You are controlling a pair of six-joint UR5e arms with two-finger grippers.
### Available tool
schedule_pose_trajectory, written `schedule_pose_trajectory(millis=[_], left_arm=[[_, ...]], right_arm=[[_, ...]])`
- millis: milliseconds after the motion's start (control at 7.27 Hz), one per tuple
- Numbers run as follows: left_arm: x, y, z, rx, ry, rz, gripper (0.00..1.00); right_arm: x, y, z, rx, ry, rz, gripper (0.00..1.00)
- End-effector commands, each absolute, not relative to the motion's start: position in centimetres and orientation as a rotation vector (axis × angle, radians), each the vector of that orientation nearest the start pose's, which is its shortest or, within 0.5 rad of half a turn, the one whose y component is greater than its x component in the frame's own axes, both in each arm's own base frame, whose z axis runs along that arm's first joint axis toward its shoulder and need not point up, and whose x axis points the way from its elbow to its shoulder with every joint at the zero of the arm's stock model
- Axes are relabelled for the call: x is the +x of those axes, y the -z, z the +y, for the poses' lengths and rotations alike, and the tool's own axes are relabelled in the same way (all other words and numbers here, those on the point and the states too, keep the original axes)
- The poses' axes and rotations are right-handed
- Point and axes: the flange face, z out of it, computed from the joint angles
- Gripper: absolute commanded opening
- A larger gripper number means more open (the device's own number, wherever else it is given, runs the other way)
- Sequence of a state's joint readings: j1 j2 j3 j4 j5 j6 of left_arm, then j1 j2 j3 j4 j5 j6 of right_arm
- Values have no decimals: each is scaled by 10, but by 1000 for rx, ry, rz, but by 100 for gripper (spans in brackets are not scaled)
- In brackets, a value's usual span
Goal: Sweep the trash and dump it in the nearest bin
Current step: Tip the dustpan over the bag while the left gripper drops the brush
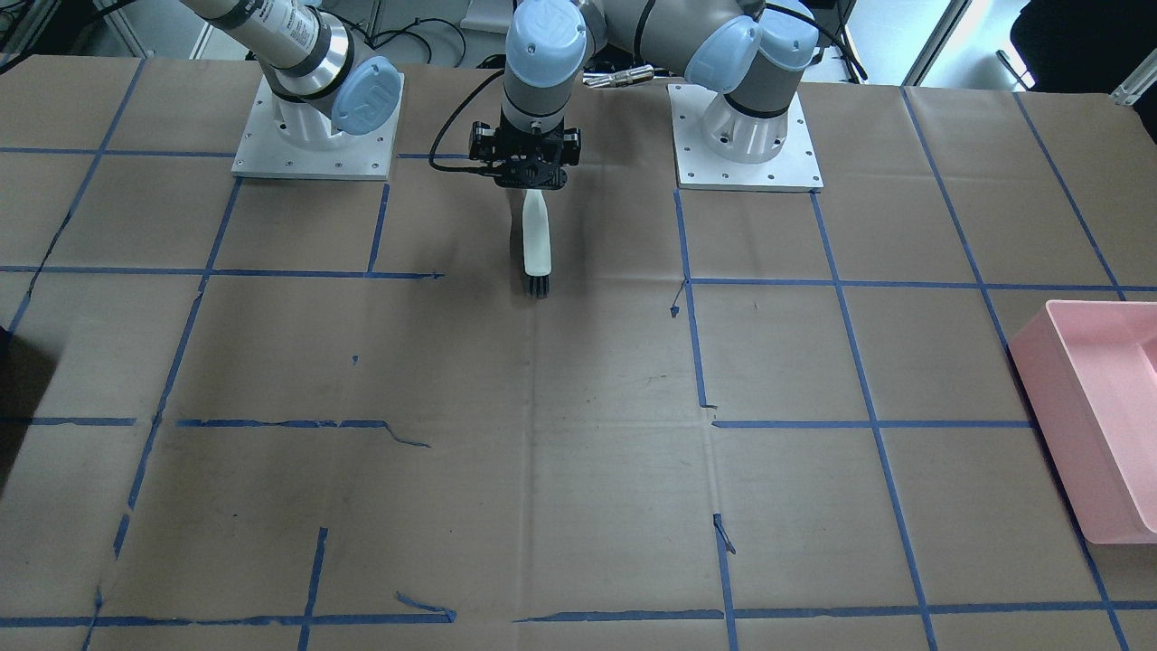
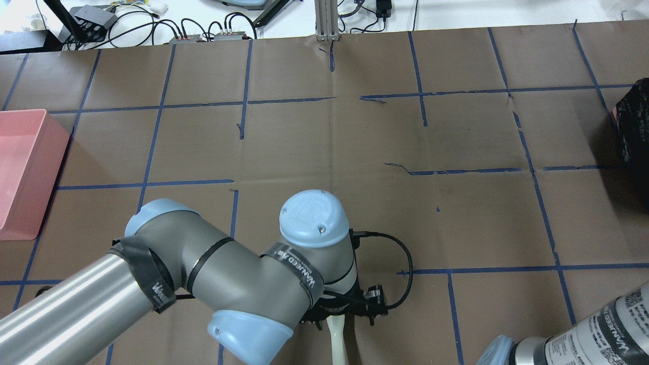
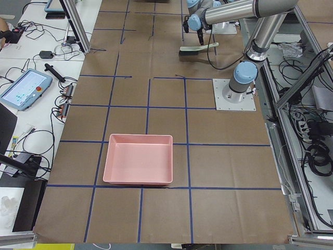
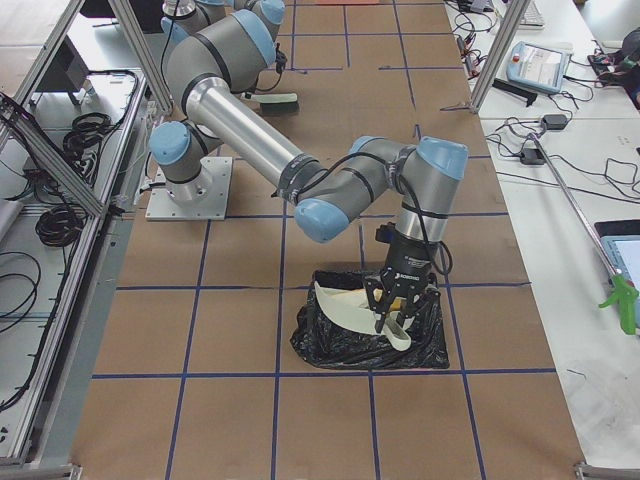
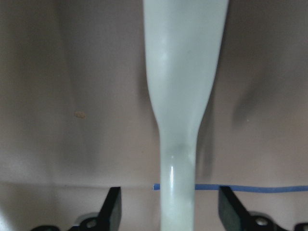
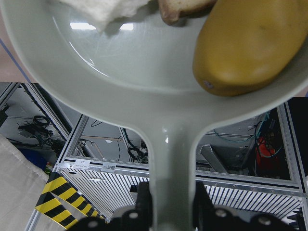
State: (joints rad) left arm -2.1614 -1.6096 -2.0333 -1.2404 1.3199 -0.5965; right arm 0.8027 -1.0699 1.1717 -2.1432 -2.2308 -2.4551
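Observation:
The trash lies in a white dustpan [image 6: 144, 72]: a yellow-brown potato [image 6: 255, 43] and torn white bread [image 6: 106, 9] with a crust piece [image 6: 185, 9]. My right gripper [image 6: 173, 192] is shut on the dustpan's handle. It holds the pan [image 4: 345, 300] tilted over a black bag-lined bin [image 4: 370, 345] by the table's right end. A white brush [image 1: 536, 240] with black bristles lies on the table between the two bases. My left gripper [image 1: 533, 185] stands open over the brush handle [image 5: 180, 96], and its fingers [image 5: 114, 207] do not touch it.
A pink bin [image 1: 1098, 416] sits at the table's left end, far from both grippers. The brown paper table [image 1: 542, 452] carries a grid of blue tape. The black bin [image 2: 634, 126] shows at the overhead view's right edge. Cables and devices lie beyond the far edge.

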Motion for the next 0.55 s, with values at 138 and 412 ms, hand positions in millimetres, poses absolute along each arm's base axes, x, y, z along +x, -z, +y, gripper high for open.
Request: schedule_pose_trajectory(millis=[138, 412], left_arm=[[-347, -397, -394, 68, 38, 3254, 99], [-270, -422, -445, 151, 142, 3148, 99]], right_arm=[[-444, -464, -560, -2302, -1253, 2524, 0], [-441, -462, -556, -2285, -1295, 2544, 0]])
